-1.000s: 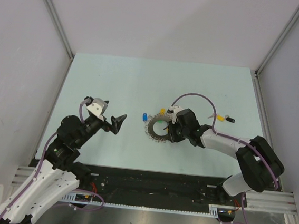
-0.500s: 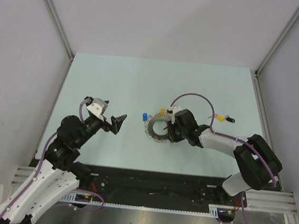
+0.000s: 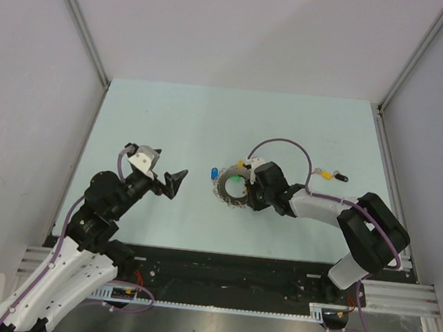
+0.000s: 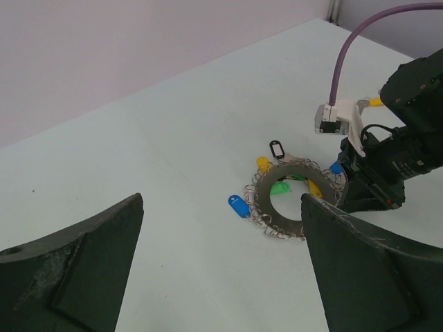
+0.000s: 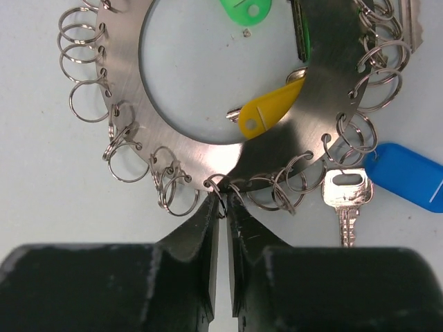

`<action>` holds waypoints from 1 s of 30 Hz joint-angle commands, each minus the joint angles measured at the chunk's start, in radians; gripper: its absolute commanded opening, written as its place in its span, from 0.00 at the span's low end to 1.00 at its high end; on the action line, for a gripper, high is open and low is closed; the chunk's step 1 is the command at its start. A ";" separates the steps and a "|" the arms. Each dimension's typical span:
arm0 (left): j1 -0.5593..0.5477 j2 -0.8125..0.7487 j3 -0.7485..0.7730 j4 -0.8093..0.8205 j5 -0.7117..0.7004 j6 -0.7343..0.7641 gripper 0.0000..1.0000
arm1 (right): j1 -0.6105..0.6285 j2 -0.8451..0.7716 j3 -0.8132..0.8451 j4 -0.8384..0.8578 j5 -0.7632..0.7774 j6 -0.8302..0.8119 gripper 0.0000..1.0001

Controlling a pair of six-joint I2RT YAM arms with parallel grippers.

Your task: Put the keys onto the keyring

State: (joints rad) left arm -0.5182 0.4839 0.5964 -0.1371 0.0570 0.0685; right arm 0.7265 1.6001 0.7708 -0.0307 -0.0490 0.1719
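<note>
At the keyring (image 5: 187, 155) rim, right tool (image 5: 223, 200) pinches a small ring (image 5: 219, 188); left tool (image 4: 221, 200) spread.

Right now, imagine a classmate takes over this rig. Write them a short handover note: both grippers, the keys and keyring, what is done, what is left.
Left gripper: open, empty, off to the left of the keyring.
Right gripper: closed on a small wire loop at the keyring's rim.
The keyring lies flat on the table.
Done: the yellow key, green key and blue key appear to be on it.
Left: the loose yellow key and loose black key lie apart to its right.
</note>
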 commanded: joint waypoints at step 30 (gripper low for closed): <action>0.009 0.252 0.101 0.171 0.527 -0.049 1.00 | 0.113 -0.638 -0.064 0.175 -0.127 -0.426 0.00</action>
State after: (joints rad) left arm -0.5167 0.6487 0.5976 0.0177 0.4446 0.0250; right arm 0.8478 1.0195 0.7208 0.0280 -0.0689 -0.1833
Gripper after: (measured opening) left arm 0.996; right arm 0.011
